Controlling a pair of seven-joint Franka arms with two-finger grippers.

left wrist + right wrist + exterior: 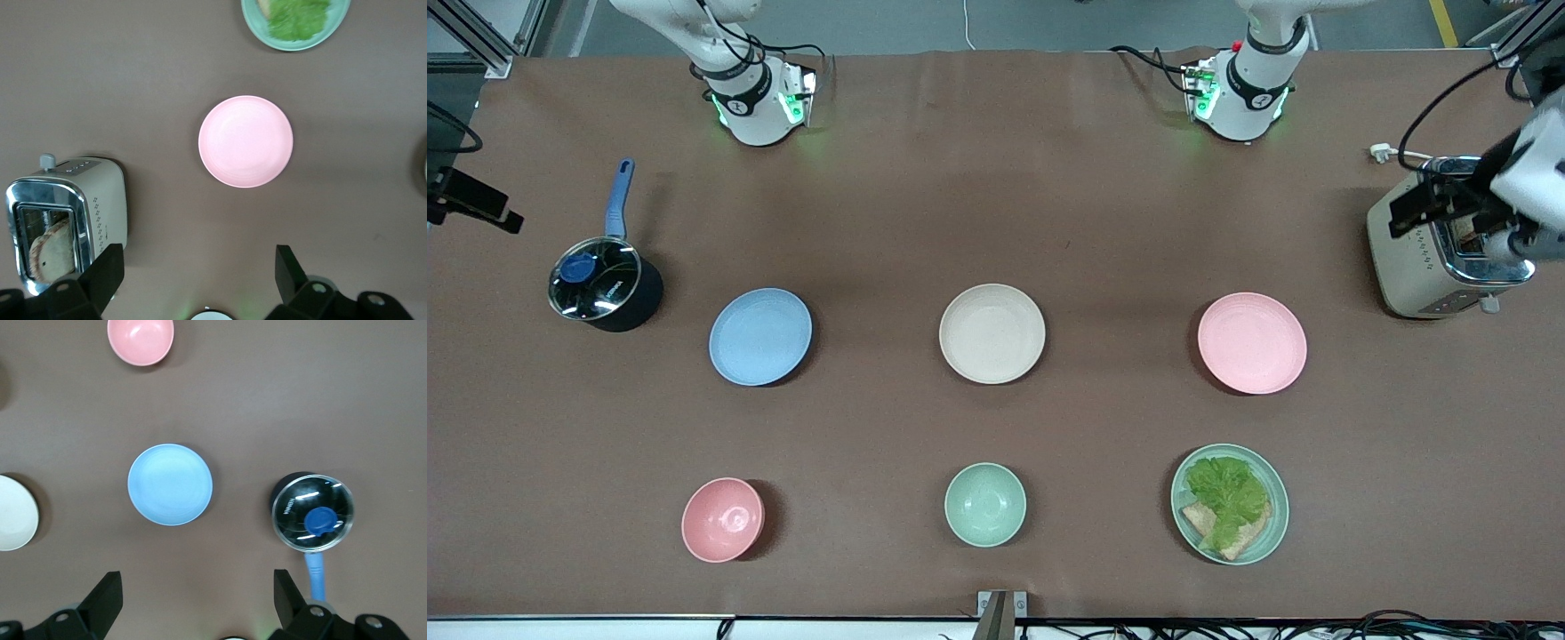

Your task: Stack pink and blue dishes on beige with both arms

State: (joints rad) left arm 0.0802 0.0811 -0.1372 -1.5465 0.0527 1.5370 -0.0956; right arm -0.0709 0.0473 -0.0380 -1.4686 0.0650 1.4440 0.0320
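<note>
The beige plate [992, 333] lies at the table's middle. The blue plate [760, 336] [170, 484] lies beside it toward the right arm's end, and the pink plate [1252, 342] [245, 141] toward the left arm's end. All three rest flat and apart. My left gripper [198, 257] [1458, 209] hangs high and open with nothing in it, over the table between the toaster and the left arm's base. High above the pot's end of the table, my right gripper [197, 580] [471, 204] is open and holds nothing; it is partly cut off in the front view.
A lidded pot [603, 284] with a blue handle stands beside the blue plate. A toaster [1432, 258] stands near the pink plate. Nearer the front camera lie a pink bowl [722, 519], a mint bowl [985, 503] and a mint plate [1267, 498] with lettuce and bread.
</note>
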